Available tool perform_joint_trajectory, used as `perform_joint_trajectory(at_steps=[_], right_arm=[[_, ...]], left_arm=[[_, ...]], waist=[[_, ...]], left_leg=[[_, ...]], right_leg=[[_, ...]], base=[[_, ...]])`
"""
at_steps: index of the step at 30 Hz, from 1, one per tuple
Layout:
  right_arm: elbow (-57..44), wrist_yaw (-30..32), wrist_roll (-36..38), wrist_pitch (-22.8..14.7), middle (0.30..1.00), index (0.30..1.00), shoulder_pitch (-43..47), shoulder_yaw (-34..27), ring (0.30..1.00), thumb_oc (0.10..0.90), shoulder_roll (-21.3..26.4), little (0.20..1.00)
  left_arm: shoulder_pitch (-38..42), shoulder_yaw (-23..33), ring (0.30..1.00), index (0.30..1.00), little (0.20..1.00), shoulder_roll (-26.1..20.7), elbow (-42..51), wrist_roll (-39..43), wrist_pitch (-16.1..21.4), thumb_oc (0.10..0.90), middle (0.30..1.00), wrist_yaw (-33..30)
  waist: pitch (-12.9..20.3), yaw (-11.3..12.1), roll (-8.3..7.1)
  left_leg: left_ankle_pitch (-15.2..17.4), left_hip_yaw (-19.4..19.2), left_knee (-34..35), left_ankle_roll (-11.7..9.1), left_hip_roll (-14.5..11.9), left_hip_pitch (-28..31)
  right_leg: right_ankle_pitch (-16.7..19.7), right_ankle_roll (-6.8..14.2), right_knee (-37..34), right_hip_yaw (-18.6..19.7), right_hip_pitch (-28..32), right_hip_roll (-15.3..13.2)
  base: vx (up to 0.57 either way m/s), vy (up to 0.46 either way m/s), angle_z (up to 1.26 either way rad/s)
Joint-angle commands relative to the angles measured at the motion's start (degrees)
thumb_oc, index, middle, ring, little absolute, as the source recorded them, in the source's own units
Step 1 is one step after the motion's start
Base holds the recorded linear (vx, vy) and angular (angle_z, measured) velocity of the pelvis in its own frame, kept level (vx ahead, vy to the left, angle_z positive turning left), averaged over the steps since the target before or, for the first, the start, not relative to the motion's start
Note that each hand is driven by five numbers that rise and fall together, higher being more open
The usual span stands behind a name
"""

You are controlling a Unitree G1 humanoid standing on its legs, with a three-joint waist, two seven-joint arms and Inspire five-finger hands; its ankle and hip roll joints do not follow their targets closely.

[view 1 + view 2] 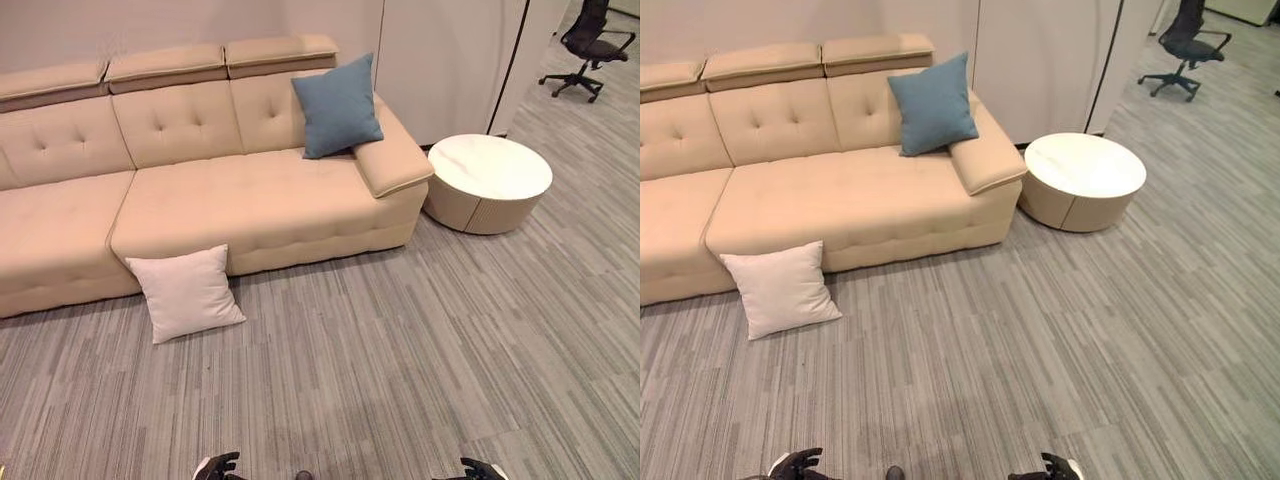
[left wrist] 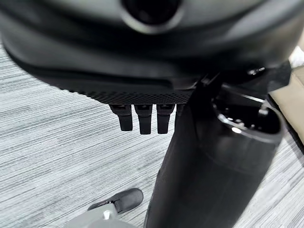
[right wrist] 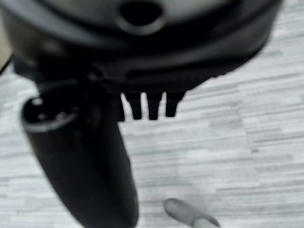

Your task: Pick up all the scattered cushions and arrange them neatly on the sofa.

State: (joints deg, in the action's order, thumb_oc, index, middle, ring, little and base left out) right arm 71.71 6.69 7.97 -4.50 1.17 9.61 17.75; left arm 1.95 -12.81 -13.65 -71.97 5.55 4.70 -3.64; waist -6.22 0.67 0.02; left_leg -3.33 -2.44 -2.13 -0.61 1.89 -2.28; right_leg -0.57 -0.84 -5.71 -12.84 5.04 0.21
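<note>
No writing or label can be made out on anything here.

There are two cushions. One square slate-blue fabric cushion (image 1: 338, 106) stands upright on the long beige tufted sofa (image 1: 200, 190), leaning against the backrest at the sofa's right end, its lower corner just beside the padded right armrest. One square off-white fabric cushion (image 1: 186, 293) is on the grey striped carpet floor (image 1: 400, 350), propped tilted against the sofa's front edge, near the seam between two seat sections.

One round low table with a white marble-look top (image 1: 487, 182) stands on the floor just beside the sofa's right armrest. One black wheeled office chair (image 1: 590, 45) is well apart from it, at the far right corner of the room.

Both hands hang low at the near edge of the floor, well apart from either cushion. The left hand (image 1: 218, 466) shows dark fingers (image 2: 142, 118) that reach straight out in a row and hold nothing. The right hand (image 1: 480, 468) is posed the same way, its fingers (image 3: 152, 105) straight, relaxed and empty, with only carpet beyond them.
</note>
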Motion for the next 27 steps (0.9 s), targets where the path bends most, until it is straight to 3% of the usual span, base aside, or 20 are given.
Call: perform_joint_trajectory(at_steps=[1,2,5,6,7,10,13,17,18,19,20,22,24,27], right_arm=[[-0.2,2.0,1.6,-1.5,0.9,0.9,2.5,0.6,0.9,0.8,1.8,0.9],[-0.9,2.6,2.3,-1.9,0.9,0.9,2.7,0.6,0.9,0.8,1.9,0.9],[-1.3,2.5,2.4,-1.8,0.9,0.9,2.6,0.7,0.9,0.8,2.1,0.9],[-1.4,2.3,2.2,-1.9,0.9,0.9,2.5,0.9,0.9,0.8,2.3,0.9],[-1.4,2.3,2.2,-1.9,0.9,0.9,2.5,0.9,0.9,0.8,2.3,0.9],[-1.7,2.0,2.0,-1.5,0.9,0.9,2.5,1.5,0.9,0.8,2.4,0.9],[-1.6,0.8,1.8,-1.4,0.9,0.9,2.2,1.8,0.9,0.8,1.4,0.9],[-1.8,0.4,0.6,-1.1,0.9,0.9,3.0,2.3,0.9,0.8,0.7,0.9],[-2.1,0.3,0.3,-1.1,0.9,0.9,3.3,2.7,0.9,0.8,0.6,0.9],[-2.6,0.0,-0.5,-0.7,0.9,0.9,4.4,3.1,0.9,0.8,0.6,0.9],[-2.9,0.0,-0.7,-0.8,0.9,0.9,4.8,3.4,0.9,0.8,0.7,0.9],[-3.6,-0.1,-0.8,-0.9,0.9,0.9,5.0,3.4,0.9,0.8,0.7,0.9],[-3.5,-0.1,-1.0,-0.8,0.9,0.9,5.1,3.3,0.9,0.8,0.8,0.9],[-3.6,0.1,-0.9,-0.9,0.9,0.9,5.6,3.6,0.9,0.8,1.1,0.9]], left_arm=[[4.9,0.2,0.9,0.9,0.9,0.3,-0.9,-0.1,1.3,0.8,0.9,-2.1],[5.4,-0.2,0.9,0.9,0.9,0.5,-0.8,-0.4,1.4,0.8,0.9,-2.7],[5.4,-0.7,0.9,0.9,0.9,0.6,-0.8,-0.7,1.3,0.8,0.9,-2.6],[4.9,-0.9,0.9,0.9,0.9,0.7,-1.0,-1.1,1.2,0.8,0.9,-2.2],[4.9,-0.9,0.9,0.9,0.9,0.7,-1.0,-1.1,1.2,0.8,0.9,-2.2],[4.2,-0.7,0.9,0.9,0.9,0.3,-1.4,-1.2,1.1,0.8,0.9,-1.9],[3.1,1.1,0.9,0.9,0.9,-0.2,-2.0,-0.8,0.8,0.8,0.9,-1.5],[2.7,1.9,0.9,0.9,0.9,-0.7,-1.9,-0.7,0.8,0.8,0.9,-1.4],[2.7,2.0,0.9,0.9,0.9,-1.0,-1.8,-0.7,0.8,0.8,0.9,-1.4],[2.9,1.9,0.9,0.9,0.9,-1.4,-1.7,-0.9,0.5,0.8,0.9,-1.3],[3.0,1.7,0.9,0.9,0.9,-1.6,-1.6,-1.0,0.4,0.8,0.9,-1.3],[3.1,1.3,0.9,0.9,0.9,-1.8,-1.5,-1.3,0.5,0.8,0.9,-1.4],[3.2,1.4,0.9,0.9,0.9,-1.8,-1.4,-1.3,0.6,0.8,0.9,-1.4],[3.5,1.4,0.9,0.9,0.9,-1.7,-1.4,-1.4,0.7,0.8,0.9,-1.6]], waist=[[-3.6,0.0,-1.6],[-4.6,0.3,-2.05],[-4.8,0.5,-2.21],[-4.4,0.8,-2.36],[-4.4,0.8,-2.42],[-4.3,2.0,-2.24],[-2.5,2.6,-3.13],[-2.0,4.7,-3.56],[-2.1,5.0,-3.58],[-3.0,4.8,-3.1],[-3.4,4.3,-2.64],[-4.0,3.4,-1.21],[-4.2,2.7,-0.33],[-4.6,1.9,-0.5]], left_leg=[[5.3,1.5,-12.1,-3.5,-2.9,-2.6],[2.3,2.2,-19.1,-3.8,-3.1,-7.6],[3.2,1.4,-18.5,-3.1,-2.5,-10.3],[4.6,0.7,-14.2,-2.3,-1.4,-11.4],[4.6,0.6,-14.1,-2.3,-1.4,-11.3],[1.1,-0.1,-7.2,-2.7,-1.2,-13.6],[2.2,0.4,-5.0,-1.4,-0.8,-10.6],[4.5,-0.7,-4.4,0.6,-0.4,-8.1],[5.1,-0.8,-4.3,1.3,-0.3,-7.0],[6.2,-0.6,-3.9,3.0,0.2,-4.5],[6.6,-0.6,-3.7,3.7,0.1,-3.6],[7.6,0.0,-2.8,4.4,-0.5,-1.1],[8.2,0.8,-1.2,4.4,-0.6,1.8],[9.9,1.7,0.4,3.8,-0.4,5.3]], right_leg=[[-3.3,3.4,1.1,1.4,1.3,-1.6],[-3.5,2.8,0.7,1.5,1.6,-1.7],[-4.1,2.9,0.7,1.5,1.7,-1.9],[-4.6,3.3,0.7,1.7,2.0,-1.9],[-4.7,3.4,0.7,1.7,2.1,-2.0],[-5.9,3.7,0.7,2.9,3.5,-0.9],[-6.5,4.6,1.8,3.7,4.6,-1.4],[-6.5,6.8,9.1,3.6,2.5,-3.9],[-5.3,7.7,13.1,3.9,0.8,-4.5],[-0.6,9.7,22.9,3.6,-3.8,-6.4],[1.5,10.1,26.9,3.1,-5.5,-7.1],[2.4,9.8,32.9,1.8,-9.3,-7.7],[1.4,9.0,33.2,0.1,-12.4,-8.1],[-0.3,8.2,24.2,-2.5,-14.1,-8.4]], base=[[0.06,-0.106,0.3],[0.05,-0.044,0.13],[0.15,0.016,0.04],[0.14,0.05,0.03],[0.21,0.08,0.09],[0.2,0.087,-0.03],[0.32,0.149,-0.3],[0.2,0.158,-0.57],[0.19,0.185,-0.87],[0.25,0.24,-0.78],[0.24,0.231,-0.26],[0.2,0.158,0.0],[0.26,0.082,0.21],[0.25,-0.046,0.11]])
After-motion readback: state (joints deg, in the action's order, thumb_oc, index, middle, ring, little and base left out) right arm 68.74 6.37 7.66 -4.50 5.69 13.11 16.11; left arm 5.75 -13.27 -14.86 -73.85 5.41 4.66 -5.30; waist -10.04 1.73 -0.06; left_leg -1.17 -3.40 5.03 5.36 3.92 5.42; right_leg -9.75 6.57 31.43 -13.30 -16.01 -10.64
